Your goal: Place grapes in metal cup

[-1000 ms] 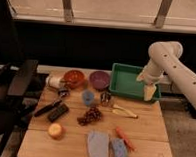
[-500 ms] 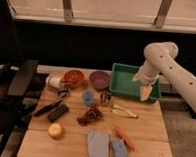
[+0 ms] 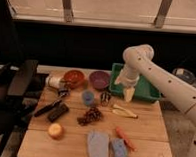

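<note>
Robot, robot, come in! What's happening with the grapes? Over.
Hand by the green tray. Grapes on the table, not yet in metal cup. Blue cup close beside metal cup.

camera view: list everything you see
wooden table: one, light brown, lower view
cluster of round grapes: one, dark reddish-purple, table centre
small shiny metal cup: one, silver-grey, behind grapes
small blue cup: one, light blue, left of metal cup
round purple bowl: one, purple, back centre
round orange-red bowl: one, orange-red, left of purple bowl
rectangular green tray: one, green, back right
round fruit: one, yellow-orange, front left
carrot: one, orange, front right
long pale item: one, yellowish, right of grapes
dark objects: two, black, left of grapes
flat cloth: one, grey, front edge
sponge: one, blue, beside cloth
robot arm: one, white, from right
gripper: one, pale, over tray's front edge
</note>
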### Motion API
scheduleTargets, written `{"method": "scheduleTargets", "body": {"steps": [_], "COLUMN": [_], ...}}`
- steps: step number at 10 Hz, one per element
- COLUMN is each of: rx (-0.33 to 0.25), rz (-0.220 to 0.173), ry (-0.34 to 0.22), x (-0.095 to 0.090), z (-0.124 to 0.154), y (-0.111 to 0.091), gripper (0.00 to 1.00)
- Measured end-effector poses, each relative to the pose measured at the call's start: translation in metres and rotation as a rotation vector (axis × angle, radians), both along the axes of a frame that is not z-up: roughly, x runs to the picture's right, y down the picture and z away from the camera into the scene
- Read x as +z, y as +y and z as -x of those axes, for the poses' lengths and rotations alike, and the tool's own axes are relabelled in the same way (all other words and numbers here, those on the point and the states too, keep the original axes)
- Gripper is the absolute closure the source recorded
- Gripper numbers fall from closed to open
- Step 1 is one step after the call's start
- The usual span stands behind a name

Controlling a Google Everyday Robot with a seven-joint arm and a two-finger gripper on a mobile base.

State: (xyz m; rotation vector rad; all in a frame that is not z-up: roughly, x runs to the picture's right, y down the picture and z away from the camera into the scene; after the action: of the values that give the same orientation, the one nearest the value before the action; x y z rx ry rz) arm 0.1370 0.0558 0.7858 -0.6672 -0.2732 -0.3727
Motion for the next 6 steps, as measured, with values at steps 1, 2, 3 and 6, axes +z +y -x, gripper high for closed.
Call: {"method": "scheduleTargets", "body": {"steps": [1,2,3,6], "rx": [-0.023,-0.054,-0.070,-0.068], "rz": [-0.005,-0.019,-0.027,-0.028], "ry": [-0.055,-0.102,-0.123,-0.121], "x": [-0.003,-0.009,-0.011,-0.012], "z": [0.020,0.035,0.042,0.040], "y": [0.003,0.005,0.007,0.007], "gripper": [0.26,0.26,0.26,0.26]}}
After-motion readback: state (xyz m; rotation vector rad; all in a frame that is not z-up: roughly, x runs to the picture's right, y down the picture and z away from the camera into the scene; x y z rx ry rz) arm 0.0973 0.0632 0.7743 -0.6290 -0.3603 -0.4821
